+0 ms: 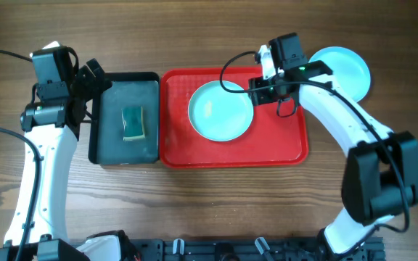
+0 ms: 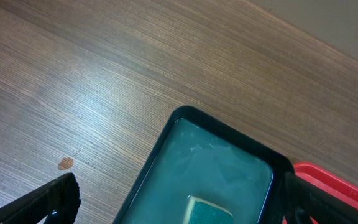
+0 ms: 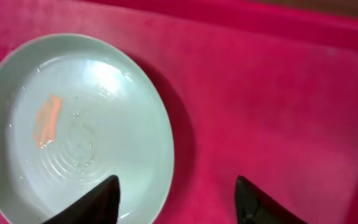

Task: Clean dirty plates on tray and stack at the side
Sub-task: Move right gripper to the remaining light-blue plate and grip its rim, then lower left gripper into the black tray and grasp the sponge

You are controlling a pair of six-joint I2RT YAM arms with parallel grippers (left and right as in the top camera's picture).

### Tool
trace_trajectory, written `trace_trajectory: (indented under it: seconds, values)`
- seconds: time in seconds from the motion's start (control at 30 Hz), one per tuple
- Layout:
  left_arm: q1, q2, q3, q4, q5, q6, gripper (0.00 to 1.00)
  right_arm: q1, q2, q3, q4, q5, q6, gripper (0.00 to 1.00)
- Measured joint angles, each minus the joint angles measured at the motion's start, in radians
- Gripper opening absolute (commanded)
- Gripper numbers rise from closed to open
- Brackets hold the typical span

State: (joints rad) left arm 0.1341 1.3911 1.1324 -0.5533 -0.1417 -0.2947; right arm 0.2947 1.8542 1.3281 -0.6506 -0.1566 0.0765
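Showing orange smear (image 3: 47, 120) (clearest from right wrist) on plate (image 3: 126, 124); right fingers (image 3: 98, 202) half open, left fingers (image 2: 48, 199) wide.

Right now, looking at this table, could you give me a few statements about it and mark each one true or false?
1. A green sponge lies in the black tray. True.
2. The red tray holds three plates. False: only one pale aqua plate lies on it. A second plate sits on the table past the tray's far right corner.
3. The plate on the red tray carries an orange smear. True.
4. The right arm's jaws are clamped shut on that plate. False: they stand open, one on each side of the plate's rim.
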Motion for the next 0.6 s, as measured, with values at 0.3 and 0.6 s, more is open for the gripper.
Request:
trace_trajectory:
  seconds: [0.3,0.6]
  values:
    - [0.000,0.000,0.000,0.000,0.000,0.000,1.00,0.012,0.046,-0.005,-0.016,-0.008,0.017,0.43]
    - [0.000,0.000,0.000,0.000,0.000,0.000,1.00,0.012,0.046,-0.005,-0.015,-0.012,0.031,0.28]
